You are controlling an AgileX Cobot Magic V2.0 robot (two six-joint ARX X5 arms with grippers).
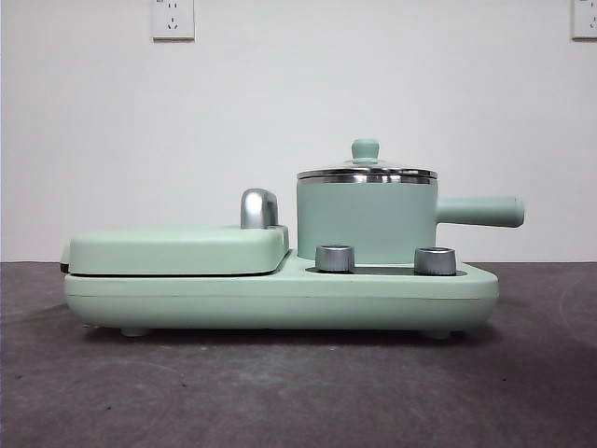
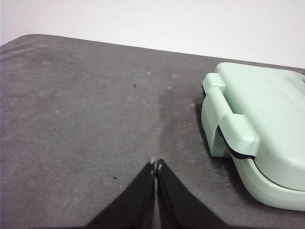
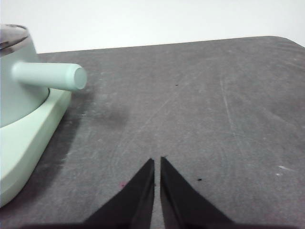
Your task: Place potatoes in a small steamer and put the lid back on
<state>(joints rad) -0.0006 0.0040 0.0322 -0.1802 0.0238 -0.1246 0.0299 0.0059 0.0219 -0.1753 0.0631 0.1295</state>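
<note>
The small steamer [image 1: 366, 222] is a mint-green pot with a steel rim, standing on the right half of a mint-green cooker base [image 1: 280, 297]. Its straight handle [image 1: 480, 212] points right. The glass lid [image 1: 366, 170] with its green knob rests on the pot. The potatoes are out of view. My left gripper [image 2: 156, 165] is shut over bare table beside the cooker's griddle end. My right gripper [image 3: 157, 161] is shut over bare table, off the pot's handle [image 3: 50, 76]. Neither gripper shows in the front view.
A flat mint-green griddle cover [image 1: 177, 249] with a chrome hinge post [image 1: 258, 208] fills the base's left half. Two steel dials [image 1: 336, 258] face front. The grey tabletop [image 1: 280, 392] stretches before the cooker. A white wall with sockets stands behind.
</note>
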